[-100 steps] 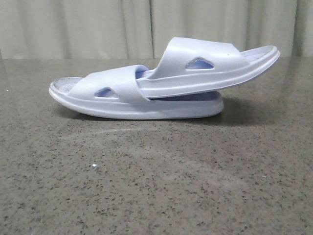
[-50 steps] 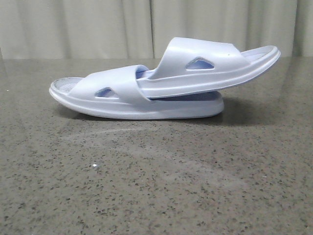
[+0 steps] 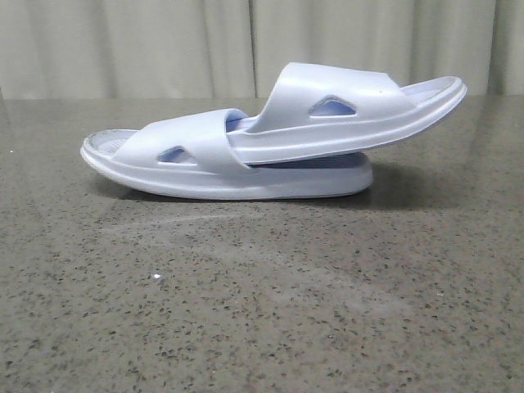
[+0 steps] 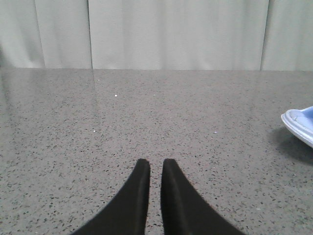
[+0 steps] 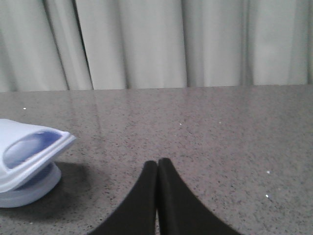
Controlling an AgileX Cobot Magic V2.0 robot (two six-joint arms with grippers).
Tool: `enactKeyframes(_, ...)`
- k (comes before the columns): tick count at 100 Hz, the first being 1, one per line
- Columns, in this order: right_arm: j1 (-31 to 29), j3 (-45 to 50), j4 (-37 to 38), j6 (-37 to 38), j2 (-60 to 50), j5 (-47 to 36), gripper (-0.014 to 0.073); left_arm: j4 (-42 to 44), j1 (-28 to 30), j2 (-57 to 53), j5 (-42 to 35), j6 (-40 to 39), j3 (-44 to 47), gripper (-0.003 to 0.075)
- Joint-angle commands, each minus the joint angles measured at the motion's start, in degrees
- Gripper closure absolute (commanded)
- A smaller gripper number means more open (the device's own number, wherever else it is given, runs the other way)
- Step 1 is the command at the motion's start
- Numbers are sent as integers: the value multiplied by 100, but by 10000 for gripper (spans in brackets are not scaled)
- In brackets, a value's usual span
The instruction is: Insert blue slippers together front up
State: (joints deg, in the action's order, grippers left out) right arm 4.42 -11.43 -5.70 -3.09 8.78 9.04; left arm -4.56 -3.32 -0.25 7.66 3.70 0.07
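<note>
Your desk (image 3: pixel 262 311) carries the blue slippers (image 3: pixel 270 139) already nested, upper one's heel tucked under the lower strap. Insertion looks finished; you need only keep clear. Left end effector (image 4: pixel 151 169) is nearly closed, right end effector (image 5: pixel 157 169) closed, both empty.

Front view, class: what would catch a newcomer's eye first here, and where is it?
The blue slippers dominate mid-table: the lower slipper lies flat, and the upper slipper is pushed under its strap, its free end tilted up to the right. Both grippers are off to the sides, shut and empty: the left gripper and the right gripper.
</note>
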Motion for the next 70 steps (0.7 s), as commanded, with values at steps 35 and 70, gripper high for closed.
enactKeyframes(35,-1,763,806,824,-921,-791,701,-53,-32,-164,-496,-49,47,704)
enactKeyframes(70,-1,1134,796,824,-1053,-796,701,-53,-32,-164,-496,-49,47,704)
